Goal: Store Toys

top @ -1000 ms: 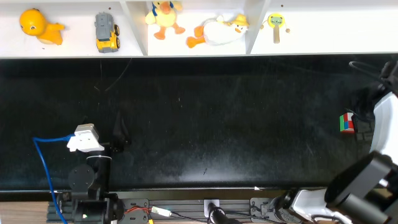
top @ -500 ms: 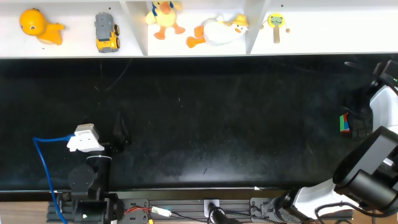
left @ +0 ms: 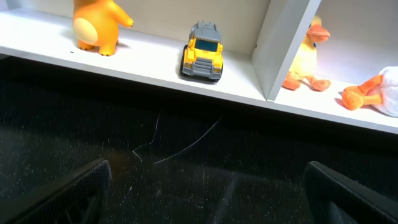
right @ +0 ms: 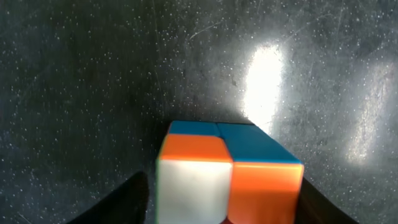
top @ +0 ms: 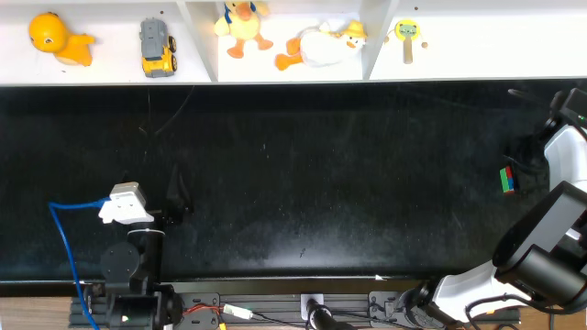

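- The puzzle cube [top: 506, 179] is at the right edge of the top view, at mid-height, over the black worktop [top: 321, 183] and well apart from the white shelf [top: 477, 55] along the top.
- The right claw [right: 225, 190] is closing on it, with one finger beside each side face.
- I judge the cube light and stiff. Its smooth faces may slip, so flat opposite faces are the best hold.
- The left claw [left: 205, 180] is spread wide and holds nothing.
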Robot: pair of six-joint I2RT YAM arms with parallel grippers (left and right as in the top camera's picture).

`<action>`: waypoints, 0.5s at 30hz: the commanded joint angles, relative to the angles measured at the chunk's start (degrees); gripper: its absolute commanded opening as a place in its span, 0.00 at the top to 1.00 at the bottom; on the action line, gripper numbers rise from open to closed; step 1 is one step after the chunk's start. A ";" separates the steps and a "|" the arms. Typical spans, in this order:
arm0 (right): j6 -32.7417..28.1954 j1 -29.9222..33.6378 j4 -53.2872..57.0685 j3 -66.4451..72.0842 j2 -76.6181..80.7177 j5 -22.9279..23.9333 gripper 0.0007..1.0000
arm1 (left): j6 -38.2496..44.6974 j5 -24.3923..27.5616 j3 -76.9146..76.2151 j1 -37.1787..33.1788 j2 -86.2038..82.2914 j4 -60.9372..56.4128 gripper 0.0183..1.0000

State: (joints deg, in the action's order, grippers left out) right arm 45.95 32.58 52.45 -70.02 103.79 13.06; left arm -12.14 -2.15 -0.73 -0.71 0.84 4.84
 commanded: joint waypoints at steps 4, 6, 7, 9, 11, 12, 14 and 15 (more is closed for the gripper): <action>-2.36 0.09 0.22 0.24 0.46 0.55 0.58 | -1.42 0.57 0.26 0.46 -0.68 -0.07 0.00; -3.65 0.09 0.85 0.15 0.44 0.55 0.63 | -1.42 0.57 0.26 0.46 -0.68 -0.07 0.00; -4.22 0.09 1.33 0.07 0.44 0.57 0.66 | -1.42 0.57 0.26 0.46 -0.68 -0.07 0.00; -5.14 0.09 2.51 -0.13 0.33 0.55 0.74 | -1.42 0.57 0.26 0.46 -0.68 -0.09 0.00; -5.99 0.07 4.20 -0.85 0.22 0.52 0.80 | -1.42 0.57 0.26 0.46 -0.68 -0.07 0.00; -6.64 0.07 5.09 -1.40 0.09 0.52 0.82 | -1.42 0.57 0.26 0.46 -0.68 -0.07 0.00; -8.02 0.04 6.49 -2.56 -0.52 0.50 0.87 | -1.42 0.57 0.26 0.46 -0.68 -0.07 0.00; -8.87 0.00 7.19 -3.21 -1.09 0.52 0.88 | -1.42 0.57 0.26 0.46 -0.68 -0.07 0.00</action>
State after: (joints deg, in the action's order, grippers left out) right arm 40.01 32.58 58.94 -70.94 103.79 13.17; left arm -12.14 -2.15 -0.73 -0.71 0.84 4.84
